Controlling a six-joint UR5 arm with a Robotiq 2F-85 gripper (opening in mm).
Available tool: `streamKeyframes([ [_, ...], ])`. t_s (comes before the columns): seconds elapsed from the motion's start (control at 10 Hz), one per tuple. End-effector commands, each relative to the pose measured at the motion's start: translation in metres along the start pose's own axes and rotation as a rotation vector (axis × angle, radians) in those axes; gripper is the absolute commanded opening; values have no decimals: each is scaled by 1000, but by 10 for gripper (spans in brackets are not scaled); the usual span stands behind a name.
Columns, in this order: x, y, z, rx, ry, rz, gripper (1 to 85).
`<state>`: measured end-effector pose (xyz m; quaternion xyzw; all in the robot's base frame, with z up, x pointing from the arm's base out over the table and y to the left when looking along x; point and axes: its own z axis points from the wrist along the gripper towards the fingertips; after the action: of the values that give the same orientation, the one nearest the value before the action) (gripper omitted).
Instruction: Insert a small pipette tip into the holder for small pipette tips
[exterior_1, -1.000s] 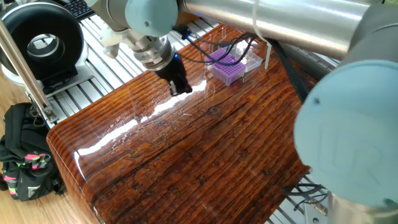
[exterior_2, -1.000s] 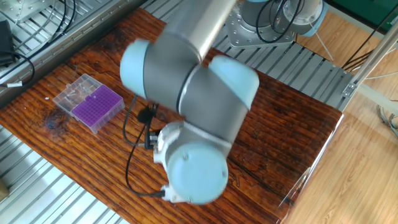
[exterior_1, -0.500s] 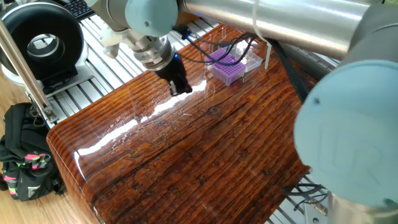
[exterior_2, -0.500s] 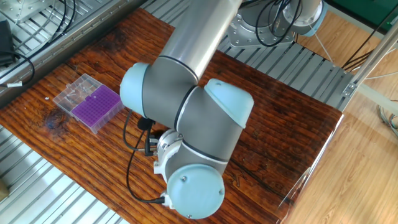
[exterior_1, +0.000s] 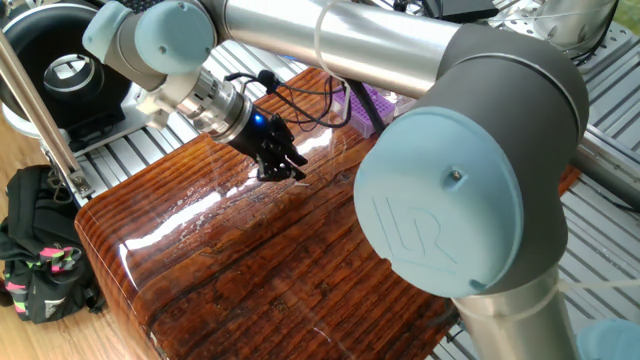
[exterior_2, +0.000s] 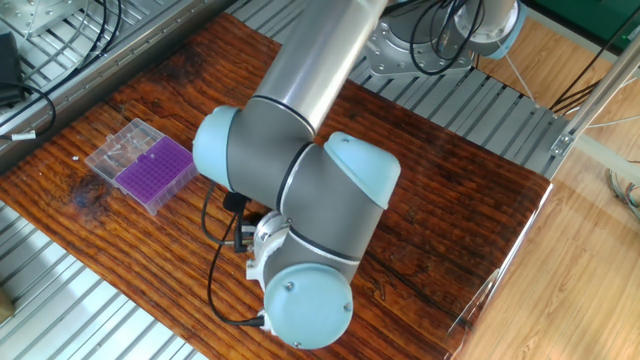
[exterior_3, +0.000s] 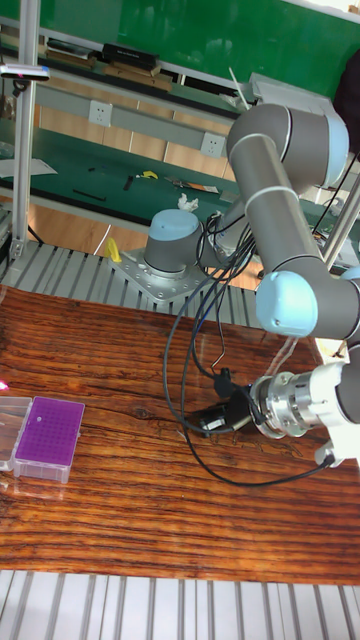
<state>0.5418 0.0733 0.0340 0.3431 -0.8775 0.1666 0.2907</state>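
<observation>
The holder for small pipette tips (exterior_2: 156, 170) is a purple rack with a clear lid (exterior_2: 120, 148) attached. It lies near the table's left end and also shows in the tall view as the holder (exterior_3: 47, 437). In one fixed view only a sliver of the holder (exterior_1: 383, 100) shows behind the arm. My black gripper (exterior_1: 283, 170) hangs tilted, low over the wood, well away from the rack. The tall view shows the gripper (exterior_3: 203, 423) pointing toward the rack. Its jaws are partly open. A small pipette tip lies on the wood by the gripper's fingertips. The arm hides the gripper in the other fixed view.
Black cables (exterior_3: 195, 350) loop from the wrist over the wooden table (exterior_1: 250, 270). Grooved metal rails (exterior_2: 70, 300) border the wood. A black round device (exterior_1: 65, 65) stands beyond the table's corner, and a black bag (exterior_1: 40, 250) lies on the floor.
The gripper has moved lower and a little toward the near edge of the table, and the wrist has turned. The big elbow joint has swung further across one fixed view. The holder has not moved.
</observation>
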Motion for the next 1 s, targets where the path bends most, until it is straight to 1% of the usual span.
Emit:
streamKeyframes([
  [0.0, -3, 1, -4, -10, -7, -2, 313],
  [0.2, -1, 3, -4, -12, 3, -1, 303],
  [0.3, 7, 4, -4, -15, 32, -21, 303],
  [0.4, 23, 6, -6, -27, 94, -67, 303],
  [0.5, 33, 0, -7, -7, 131, -95, 303],
  [0.6, 35, -3, -7, 2, 140, -103, 303],
  [0.7, 33, -6, -7, 16, 133, -100, 300],
  [0.8, 20, -7, -7, 8, 127, -99, 297],
  [0.9, 4, -7, -9, 5, 125, -92, 297],
])
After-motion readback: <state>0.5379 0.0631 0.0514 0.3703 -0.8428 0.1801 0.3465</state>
